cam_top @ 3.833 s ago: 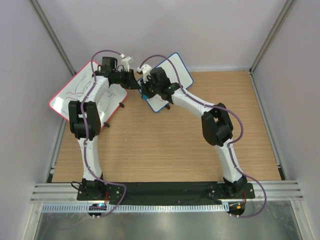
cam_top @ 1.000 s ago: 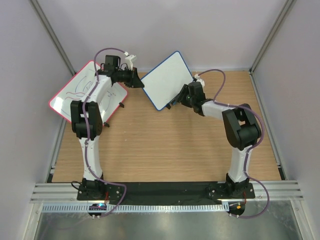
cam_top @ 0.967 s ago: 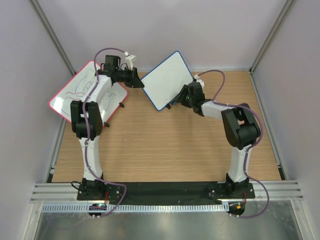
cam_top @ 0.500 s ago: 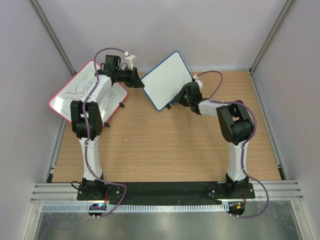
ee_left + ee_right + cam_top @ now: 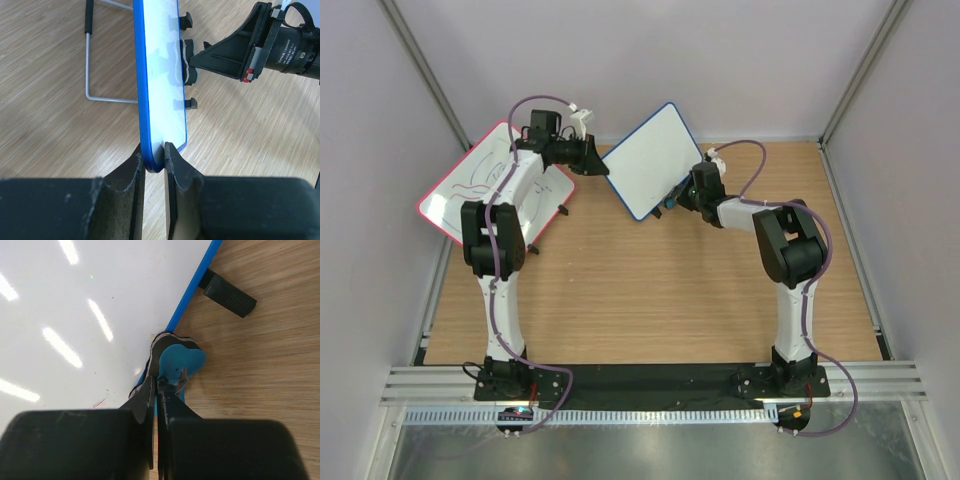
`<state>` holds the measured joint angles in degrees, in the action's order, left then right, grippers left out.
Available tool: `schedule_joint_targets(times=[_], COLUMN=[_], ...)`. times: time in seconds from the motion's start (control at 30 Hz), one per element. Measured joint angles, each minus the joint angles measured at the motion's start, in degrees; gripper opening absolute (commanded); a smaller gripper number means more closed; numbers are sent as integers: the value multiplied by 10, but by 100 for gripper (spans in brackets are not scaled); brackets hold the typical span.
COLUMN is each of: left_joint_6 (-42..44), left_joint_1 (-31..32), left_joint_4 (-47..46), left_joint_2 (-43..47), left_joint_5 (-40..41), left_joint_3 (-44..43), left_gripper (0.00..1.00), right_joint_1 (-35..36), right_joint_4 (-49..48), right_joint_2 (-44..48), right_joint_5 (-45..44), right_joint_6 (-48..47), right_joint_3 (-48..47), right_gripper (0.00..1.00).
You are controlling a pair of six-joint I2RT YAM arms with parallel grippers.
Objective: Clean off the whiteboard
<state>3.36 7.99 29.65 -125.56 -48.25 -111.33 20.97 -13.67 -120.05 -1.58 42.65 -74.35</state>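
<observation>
The blue-framed whiteboard (image 5: 653,160) stands tilted at the back of the table, its face almost bare, with a faint red trace (image 5: 98,402) near the lower rim. My left gripper (image 5: 601,166) is shut on the board's left corner; in the left wrist view the fingers (image 5: 155,156) pinch the blue frame (image 5: 142,100). My right gripper (image 5: 674,202) is at the board's lower right edge, shut on a small blue eraser (image 5: 181,361) with a dark felt side, which lies against the frame (image 5: 192,287). The eraser (image 5: 188,74) also shows in the left wrist view.
A larger red-framed whiteboard (image 5: 460,185) with scribbles lies at the back left under the left arm. A black foot (image 5: 227,292) sticks out of the blue board's rim. A wire stand (image 5: 89,75) rests on the wood behind the board. Walls close in all around.
My right gripper has closed on the eraser at the board's lower edge after moving to the right and down. The left arm and the board have not moved.
</observation>
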Motion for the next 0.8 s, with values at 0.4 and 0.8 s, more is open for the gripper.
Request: schedule_joint_targets(times=[0.4,0.8], left_joint_6=[4,4], left_joint_1=[1,1], left_joint_4=[0,0], left_joint_2=[0,0], left_joint_5=[0,0], left_joint_3=[0,0], left_gripper=[0,0], right_joint_1=[-1,41], right_joint_4=[160,459], right_joint_2=[82,112], right_joint_5=[-32,-47], right_joint_6=[-176,-361], right_joint_3=[2,-70], right_gripper=[1,7])
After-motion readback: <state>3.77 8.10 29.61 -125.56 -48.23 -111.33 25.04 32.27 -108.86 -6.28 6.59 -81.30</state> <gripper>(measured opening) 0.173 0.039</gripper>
